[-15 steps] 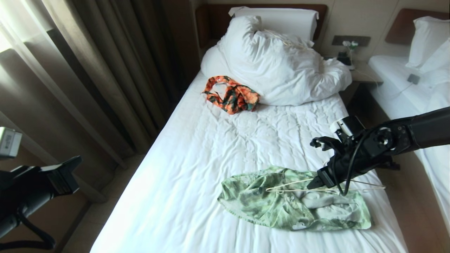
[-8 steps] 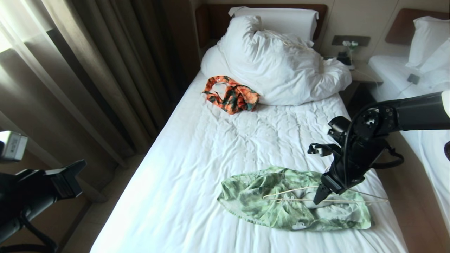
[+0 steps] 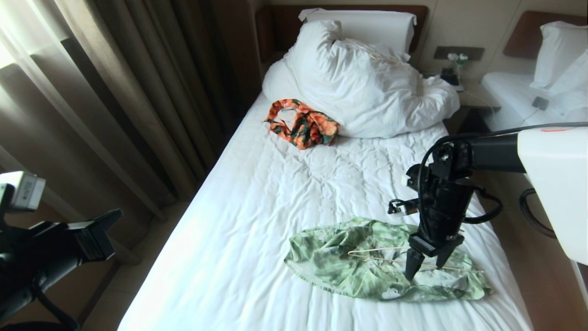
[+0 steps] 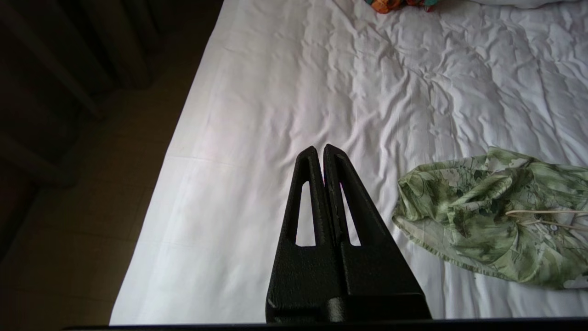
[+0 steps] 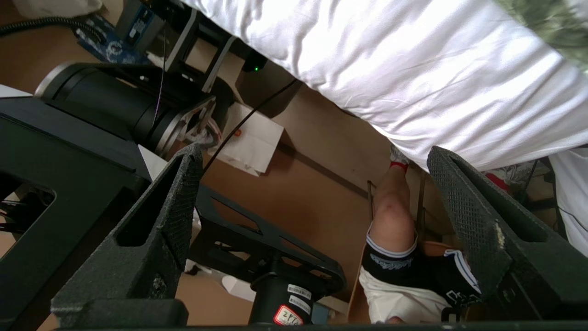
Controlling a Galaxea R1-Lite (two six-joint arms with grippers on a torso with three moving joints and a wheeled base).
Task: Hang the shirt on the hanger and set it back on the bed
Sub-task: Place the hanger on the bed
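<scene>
The wide bed (image 3: pixel 257 220) with its wrinkled white sheet runs from the dark wooden headboard down toward the robot. Its left edge borders a strip of brown floor beside the long beige curtains (image 3: pixel 115 92); its right edge faces a narrow aisle with a bedside stand and a second white bed (image 3: pixel 542 105) beyond. Most of the sheet between the pillows and the near end lies bare, especially the left half.

The green tie-dye short-sleeved shirt (image 3: pixel 367 271) with white flowers lies crumpled near the foot of the bed, on the right half, its far end close to the right edge. The thin cream-white wire hanger (image 3: pixel 381 252) lies flat on top of the shirt, its long wires running across the cloth.

The right pincer (image 3: pixel 425 264) points down at a slant over the shirt, its two black fingers spread apart and empty, the tips at the hanger's wires; whether they touch cannot be told. The right arm reaches in from over the aisle.

The left pincer (image 4: pixel 320 151) is clenched on nothing, hanging off the bed's left side over the floor edge, well apart from the shirt.

A crumpled orange-and-dark-green floral garment (image 3: pixel 303 124) sits far up the bed against the heaped white pillows (image 3: pixel 367 82). In the right wrist view a seated person's bare knee (image 5: pixel 390 216) shows beyond the foot of the bed.
</scene>
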